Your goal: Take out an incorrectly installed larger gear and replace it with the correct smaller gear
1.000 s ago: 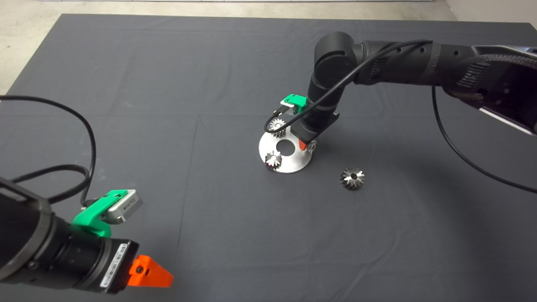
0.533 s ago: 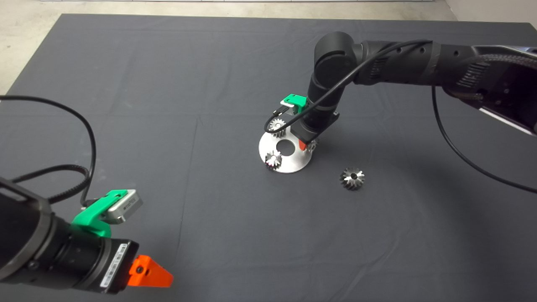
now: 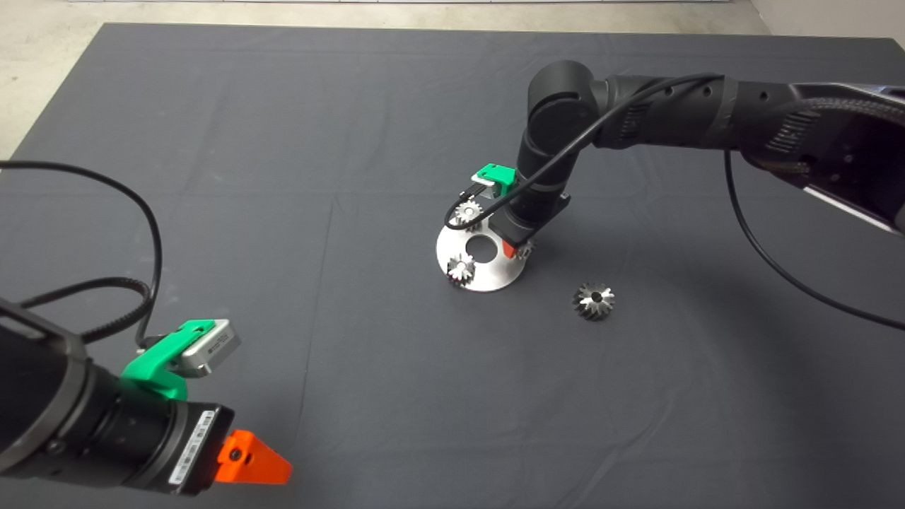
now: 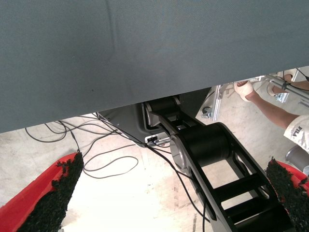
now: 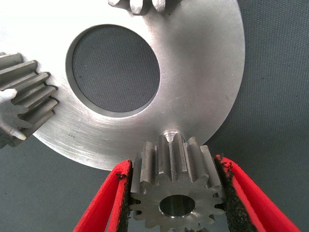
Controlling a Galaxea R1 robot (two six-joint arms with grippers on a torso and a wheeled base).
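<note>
Steel-grey, the smaller gear [image 5: 176, 186] is sitting clamped between the right gripper [image 5: 177, 193]'s pads at the round plate [image 5: 203, 72]'s rim, bore facing upward, while the larger gear [image 3: 593, 300] is lying discarded nearby and the left gripper [image 4: 169, 193] is waiting wide-open, far off.

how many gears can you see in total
4. Three small gears sit around the round steel plate: one at its far edge, one at its near-left edge, and the smaller gear between the right gripper fingers. The larger gear lies alone on the mat.
</note>
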